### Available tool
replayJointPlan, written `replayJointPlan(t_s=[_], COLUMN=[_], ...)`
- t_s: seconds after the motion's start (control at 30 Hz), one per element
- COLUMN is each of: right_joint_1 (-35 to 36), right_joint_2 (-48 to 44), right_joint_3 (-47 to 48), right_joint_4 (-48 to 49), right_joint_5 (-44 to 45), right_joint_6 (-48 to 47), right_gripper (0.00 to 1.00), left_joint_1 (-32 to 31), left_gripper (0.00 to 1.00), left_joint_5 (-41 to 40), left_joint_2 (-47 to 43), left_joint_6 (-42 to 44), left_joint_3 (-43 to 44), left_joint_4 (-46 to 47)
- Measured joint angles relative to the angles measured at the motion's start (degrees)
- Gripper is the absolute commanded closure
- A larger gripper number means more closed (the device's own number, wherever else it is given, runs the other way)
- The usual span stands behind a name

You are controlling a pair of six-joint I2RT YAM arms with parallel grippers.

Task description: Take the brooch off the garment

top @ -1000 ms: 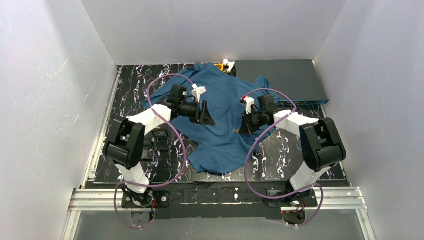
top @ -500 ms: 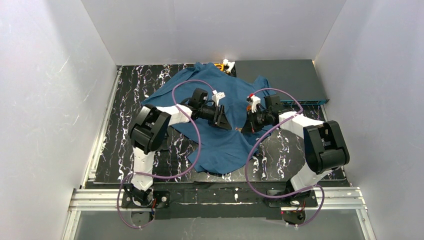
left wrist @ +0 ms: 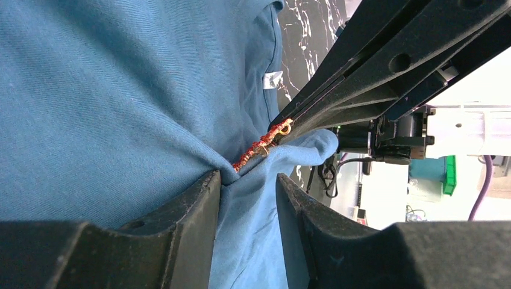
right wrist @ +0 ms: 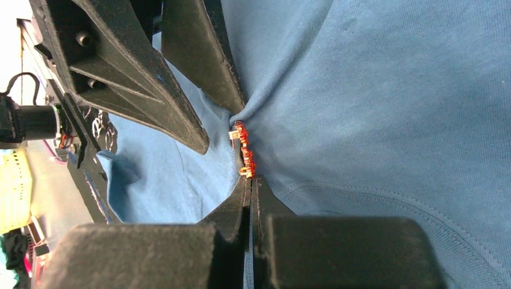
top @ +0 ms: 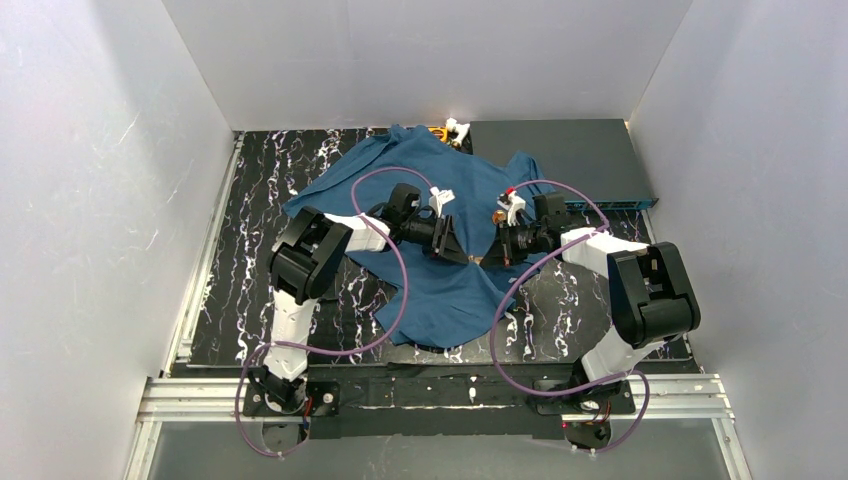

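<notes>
The dark teal garment [top: 425,170] lies spread on the black marbled table [top: 255,210]. The brooch [top: 478,262], a short red and gold piece, sits in a pucker of cloth near the shirt's middle. It also shows in the left wrist view [left wrist: 259,146] and in the right wrist view [right wrist: 244,147]. My right gripper [right wrist: 252,180] is shut on the brooch's gold end, and the top view [top: 489,257] shows it just right of the brooch. My left gripper [left wrist: 248,177] is partly open. Its fingers [left wrist: 199,205] rest on the cloth astride a fold, just left of the brooch.
A flat dark box with a blue edge [top: 560,160] lies at the back right, partly under the shirt. A small orange and white object [top: 450,130] sits at the back edge. White walls enclose the table. Purple cables loop over both arms.
My left arm has swung right across the shirt, bringing its gripper up against the brooch. My right gripper has shifted slightly and stays at the brooch. The cloth has puckered between them.
</notes>
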Motion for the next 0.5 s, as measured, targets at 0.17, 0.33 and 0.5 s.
replayJointPlan(t_s=[0.17, 0.33, 0.5], right_joint_1=[-0.26, -1.03, -1.38], right_joint_2=[0.00, 0.00, 0.00], right_joint_3=[-0.04, -0.04, -0.70], right_joint_4=[0.87, 0.96, 2.45], right_joint_5=[-1.49, -2.95, -4.02], right_joint_6=[0.59, 1.33, 2.32], right_gripper=[0.99, 0.99, 0.99], left_joint_1=[0.00, 0.02, 0.26], left_gripper=[0.64, 0.69, 0.73], left_joint_5=[1.11, 1.92, 2.21], left_joint_2=[0.02, 0.02, 0.02], left_joint_6=[-1.38, -2.23, -3.13], left_joint_3=[-0.55, -0.68, -1.68], left_joint_4=[3.32, 5.84, 8.17])
